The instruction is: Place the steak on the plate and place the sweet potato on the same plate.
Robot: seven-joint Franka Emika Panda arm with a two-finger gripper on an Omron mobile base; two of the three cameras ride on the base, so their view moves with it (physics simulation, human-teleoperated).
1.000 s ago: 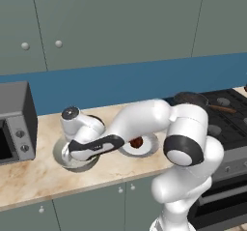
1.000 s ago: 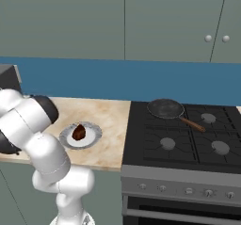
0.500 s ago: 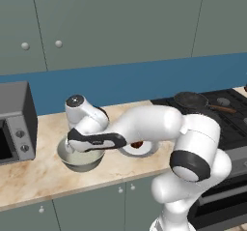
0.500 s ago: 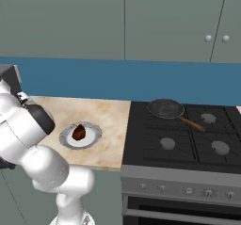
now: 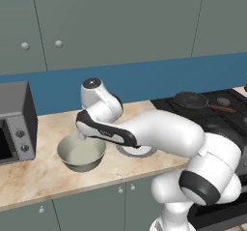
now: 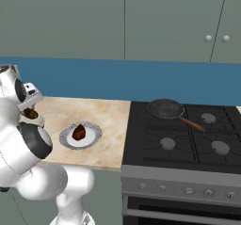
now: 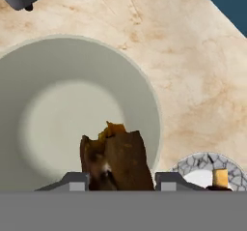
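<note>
My gripper (image 7: 118, 179) is shut on the sweet potato (image 7: 118, 160), a dark brown knobbly lump with an orange patch at its top. It hangs over the pale grey-green bowl (image 7: 137, 94). In the right base view the gripper (image 6: 30, 112) holds the lump (image 6: 31, 113) at the far left, just left of the plate (image 6: 66, 139). The steak (image 6: 79, 132), a reddish-brown chunk, lies on that speckled-rim white plate. Its yellow-orange bit (image 7: 220, 178) shows on the plate (image 7: 193, 165) at the hand view's lower right. From the left base view, my arm covers most of the plate (image 5: 137, 151) beside the bowl (image 5: 81, 152).
A grey microwave (image 5: 14, 123) stands on the counter left of the bowl. To the right is the black stove (image 6: 188, 144) with a dark frying pan (image 6: 164, 108) on its back burner. The counter's front edge runs close to bowl and plate.
The hand has lifted out of the bowl with the sweet potato in it and shifted slightly toward the plate. The steak stays on the plate.
</note>
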